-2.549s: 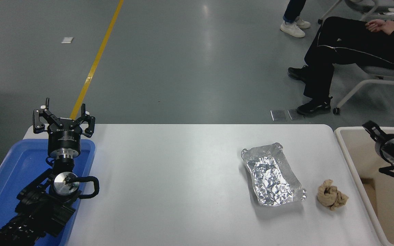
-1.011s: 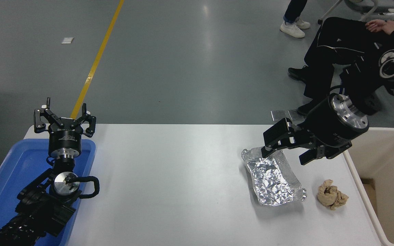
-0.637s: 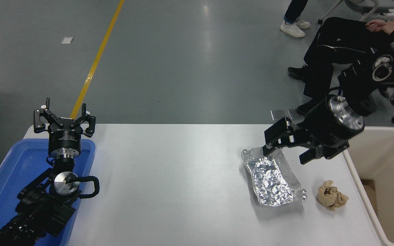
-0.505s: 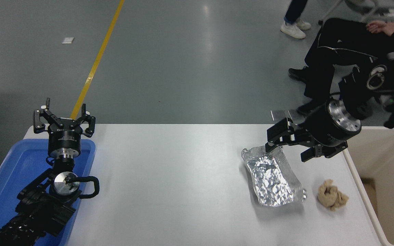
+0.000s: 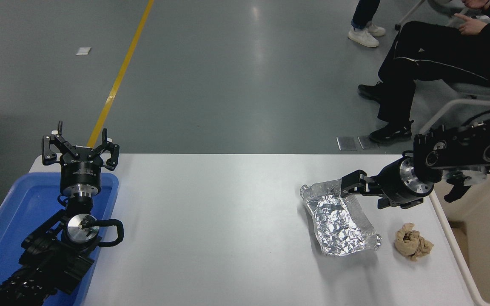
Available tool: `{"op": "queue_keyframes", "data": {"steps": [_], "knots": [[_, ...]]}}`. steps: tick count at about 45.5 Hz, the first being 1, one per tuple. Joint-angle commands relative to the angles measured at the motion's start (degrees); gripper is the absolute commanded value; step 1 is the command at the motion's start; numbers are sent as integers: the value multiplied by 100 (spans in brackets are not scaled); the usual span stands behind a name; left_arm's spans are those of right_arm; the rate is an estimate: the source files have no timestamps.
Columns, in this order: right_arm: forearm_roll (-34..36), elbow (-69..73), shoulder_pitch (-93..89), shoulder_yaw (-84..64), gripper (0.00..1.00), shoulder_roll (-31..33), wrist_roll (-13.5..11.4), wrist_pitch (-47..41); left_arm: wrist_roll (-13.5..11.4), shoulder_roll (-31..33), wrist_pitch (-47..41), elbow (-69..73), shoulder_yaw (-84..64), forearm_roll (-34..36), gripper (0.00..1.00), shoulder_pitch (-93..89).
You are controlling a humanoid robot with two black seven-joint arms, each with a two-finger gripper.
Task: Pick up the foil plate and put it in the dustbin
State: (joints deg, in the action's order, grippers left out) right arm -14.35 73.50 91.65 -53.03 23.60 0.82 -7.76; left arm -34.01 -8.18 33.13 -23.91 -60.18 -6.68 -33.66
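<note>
your right gripper [image 5: 347,190] is still well above the far rim of the foil plate [image 5: 339,219] lying on the counter [image 5: 211,221]; whether it has closed is unclear. next: grip, lift, swing toward the dustbin [image 5: 457,250].

white table [image 5: 228,221] | foil plate [image 5: 338,221] | paper wad [image 5: 413,247] | blue tray [image 5: 11,212], apparently overhanging

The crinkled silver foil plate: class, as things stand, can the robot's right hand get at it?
Probably yes. The right hand is well above the foil plate's far rim, and nothing lies between them.
</note>
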Motion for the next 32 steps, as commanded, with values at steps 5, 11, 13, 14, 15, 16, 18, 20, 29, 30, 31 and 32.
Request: {"op": "queue_keyframes", "data": {"steps": [5,11,13,14,15,16,18,20,29,30,31,32], "knots": [[-736,-1004,-1114,117,94,-619,410,767,0,0,1,0,-2,0,99,-1],[-920,-1478,-1500,117,91,-707,437,846,0,0,1,0,-2,0,99,-1],[-1008,-1741,-1676,117,91,-812,437,855,0,0,1,0,-2,0,99,-9],[-1061,-1882,-1781,117,91,-865,437,855,0,0,1,0,-2,0,99,-1],[-1113,-2023,-1887,117,91,-909,437,855,0,0,1,0,-2,0,99,-1],[-1175,-2154,-1984,117,91,-944,437,855,0,0,1,0,-2,0,99,-1],[-1254,-2383,-2142,117,91,-988,437,855,0,0,1,0,-2,0,99,-1],[-1298,-2533,-2248,126,91,-1006,437,855,0,0,1,0,-2,0,99,-9],[-1439,-2806,-2512,126,91,-1024,437,837,0,0,1,0,-2,0,99,-9],[-1439,-2841,-2538,126,91,-1024,437,829,0,0,1,0,-2,0,99,-1],[-1465,-2850,-2564,118,91,-1024,437,811,0,0,1,0,-2,0,99,-9],[-1500,-2859,-2591,109,91,-1024,437,811,0,0,1,0,-2,0,99,-9]]}}
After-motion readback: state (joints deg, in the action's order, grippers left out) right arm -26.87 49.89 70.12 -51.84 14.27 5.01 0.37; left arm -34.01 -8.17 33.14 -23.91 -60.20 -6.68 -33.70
